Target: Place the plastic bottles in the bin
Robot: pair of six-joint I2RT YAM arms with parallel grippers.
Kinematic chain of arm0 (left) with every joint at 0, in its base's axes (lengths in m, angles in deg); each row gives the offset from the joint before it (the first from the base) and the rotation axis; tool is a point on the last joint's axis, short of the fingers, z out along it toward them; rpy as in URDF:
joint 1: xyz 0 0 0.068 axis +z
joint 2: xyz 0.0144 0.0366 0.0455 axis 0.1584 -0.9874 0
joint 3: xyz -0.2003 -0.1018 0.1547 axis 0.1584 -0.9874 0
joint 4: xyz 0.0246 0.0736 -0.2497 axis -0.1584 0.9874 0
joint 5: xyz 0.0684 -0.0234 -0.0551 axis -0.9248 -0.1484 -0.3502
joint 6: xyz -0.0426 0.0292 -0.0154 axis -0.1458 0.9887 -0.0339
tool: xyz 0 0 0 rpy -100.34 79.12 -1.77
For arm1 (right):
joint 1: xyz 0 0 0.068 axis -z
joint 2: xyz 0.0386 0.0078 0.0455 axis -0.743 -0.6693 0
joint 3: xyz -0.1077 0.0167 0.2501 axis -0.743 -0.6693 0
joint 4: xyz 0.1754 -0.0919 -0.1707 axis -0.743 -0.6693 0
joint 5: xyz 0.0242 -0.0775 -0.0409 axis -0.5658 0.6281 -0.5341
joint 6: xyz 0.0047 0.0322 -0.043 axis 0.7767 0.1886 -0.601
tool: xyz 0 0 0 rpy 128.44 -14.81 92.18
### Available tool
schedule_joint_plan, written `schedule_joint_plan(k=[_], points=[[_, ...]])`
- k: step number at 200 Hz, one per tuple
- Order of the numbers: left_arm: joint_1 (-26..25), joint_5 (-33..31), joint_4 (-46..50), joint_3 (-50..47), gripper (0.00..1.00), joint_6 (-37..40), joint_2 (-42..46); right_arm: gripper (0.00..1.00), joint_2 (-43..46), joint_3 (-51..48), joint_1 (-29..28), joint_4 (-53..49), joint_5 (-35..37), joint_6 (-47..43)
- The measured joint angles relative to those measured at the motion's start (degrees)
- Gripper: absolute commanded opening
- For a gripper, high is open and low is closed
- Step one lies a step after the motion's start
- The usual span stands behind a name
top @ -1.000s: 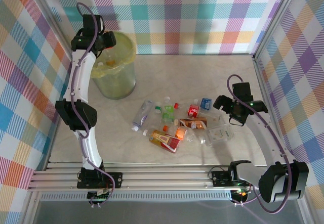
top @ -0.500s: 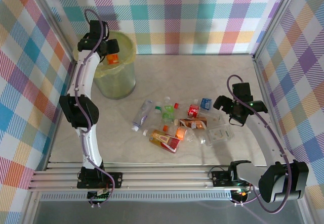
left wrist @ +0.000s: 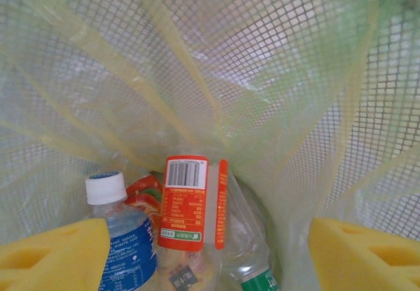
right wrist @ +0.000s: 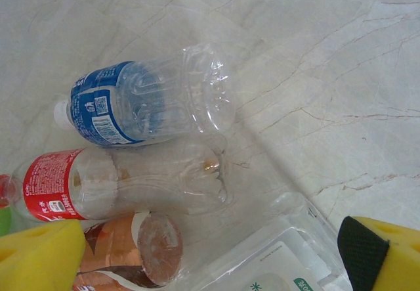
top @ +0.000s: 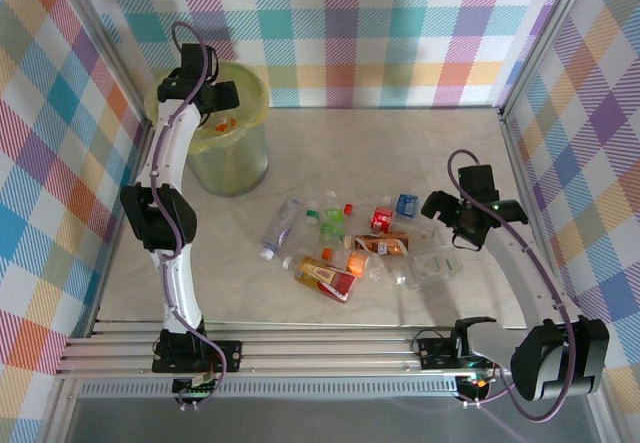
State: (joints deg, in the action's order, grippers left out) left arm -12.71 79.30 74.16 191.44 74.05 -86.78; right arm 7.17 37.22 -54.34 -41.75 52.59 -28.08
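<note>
Overhead, my left gripper [top: 221,97] hangs above the mouth of the bin [top: 236,166], which stands at the far left of the tabletop [top: 420,153]. From my left wrist, the left gripper [left wrist: 209,258] has its yellow pads [left wrist: 52,255] spread wide at the two bottom corners, with nothing clamped between them. Below them, inside the bin's yellow-green liner [left wrist: 262,74], lie three bottles: an orange-labelled bottle [left wrist: 185,202] with its barcode upward, a white-capped bottle [left wrist: 121,238] with a blue label just left of it, and a green-labelled bottle [left wrist: 252,268] to the right, partly cut off.

My right gripper [top: 452,225] hovers low over the right end of the loose plastic bottles [top: 340,243], which lie scattered in the middle of the tabletop, well apart from the bin. From my right wrist, the right gripper [right wrist: 210,255] is also fully spread and holds nothing. Ahead of it a crushed blue-labelled bottle [right wrist: 144,104] lies on its side, a red-labelled bottle [right wrist: 118,182] lies just beside it, and a brownish bottle [right wrist: 131,245] sits next to my left pad. A clear flat package [right wrist: 275,265] lies between my pads.
</note>
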Motion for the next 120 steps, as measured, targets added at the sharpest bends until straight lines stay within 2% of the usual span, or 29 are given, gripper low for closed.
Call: schedule_joint_plan(k=[39, 69, 120], points=[[0.00, 0.09, -0.02, 0.00, 0.89, -0.04, 0.11, 1.00, 0.00, 0.00, 0.00, 0.00, 0.00, 0.02], [0.00, 0.63, -0.07, 0.00, 1.00, -0.02, 1.29, 1.00, 0.00, 0.00, 0.00, 0.00, 0.00, 0.02], [0.00, 2.08, -0.37, 0.39, 1.00, -0.33, 9.01, 1.00, 0.00, 0.00, 0.00, 0.00, 0.00, 0.00]])
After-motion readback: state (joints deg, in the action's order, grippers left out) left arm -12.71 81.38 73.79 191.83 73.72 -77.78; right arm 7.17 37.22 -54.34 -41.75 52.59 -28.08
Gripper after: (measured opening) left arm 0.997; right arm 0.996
